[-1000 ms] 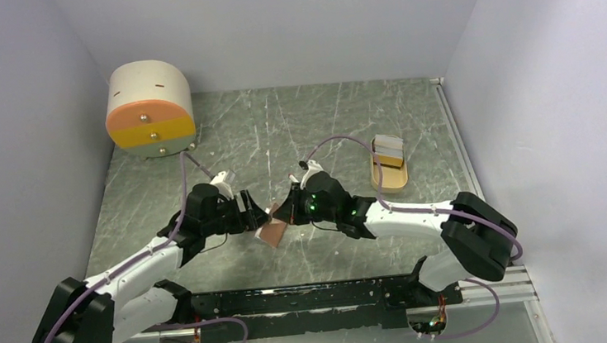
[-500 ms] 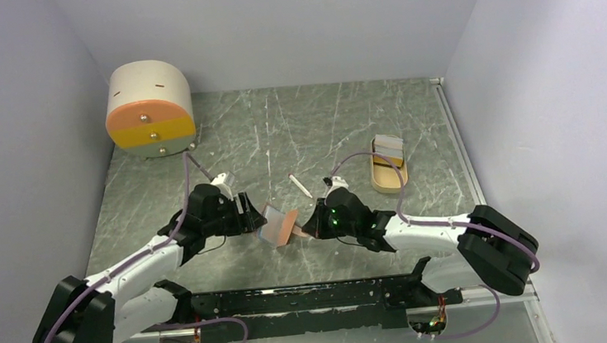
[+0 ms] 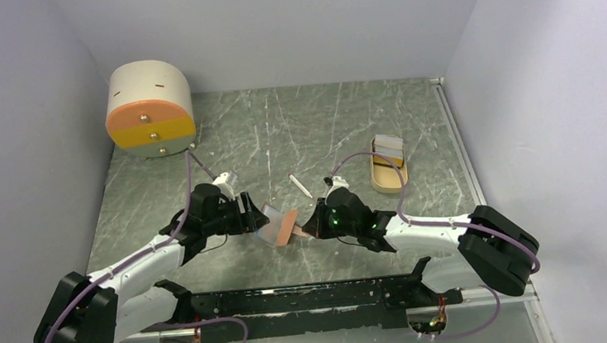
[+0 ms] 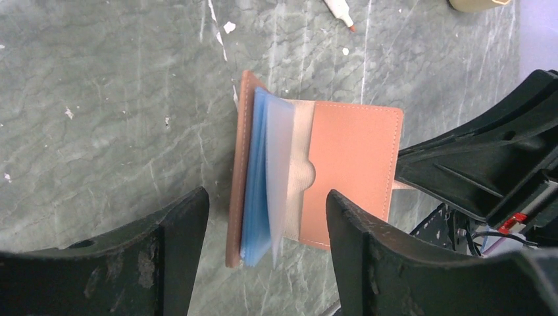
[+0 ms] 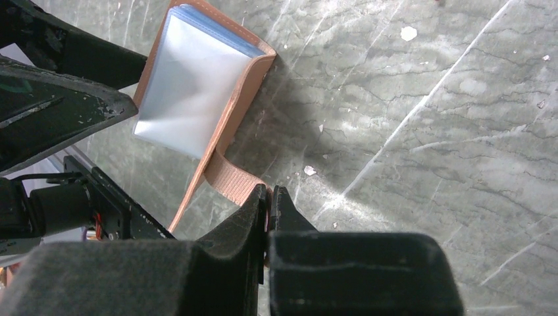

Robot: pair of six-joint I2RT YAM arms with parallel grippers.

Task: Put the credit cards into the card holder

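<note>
One card holder, tan, open: strap pinched in right gripper, jaws pressed together; left gripper spread wide, just beside the holder.

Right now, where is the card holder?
In the top view, the card holder is mid-table near the front, between the left hand and the right hand, which pinches its strap.

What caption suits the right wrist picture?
Right pincer shut on the strap of an open tan leather card holder.

Green tbl, card holder, pen, tray, box
</note>
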